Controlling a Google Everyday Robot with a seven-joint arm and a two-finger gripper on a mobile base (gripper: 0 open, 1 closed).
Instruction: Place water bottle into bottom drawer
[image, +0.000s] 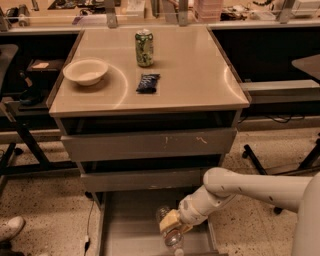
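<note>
The water bottle (166, 227) is a small clear crinkly bottle, tilted with its cap end down toward the frame's bottom edge. My gripper (172, 226) is shut on it, just above the grey floor of the bottom drawer (127, 227), which is pulled out. The white arm reaches in from the right, over the drawer's right side. The drawer's front is cut off by the frame's bottom edge.
Two upper grey drawers (150, 144) with scuffed fronts sit above. On the beige tabletop (195, 75) stand a green soda can (144, 48), a white bowl (86, 71) and a dark snack packet (148, 82). A shoe (10, 227) shows at the lower left floor.
</note>
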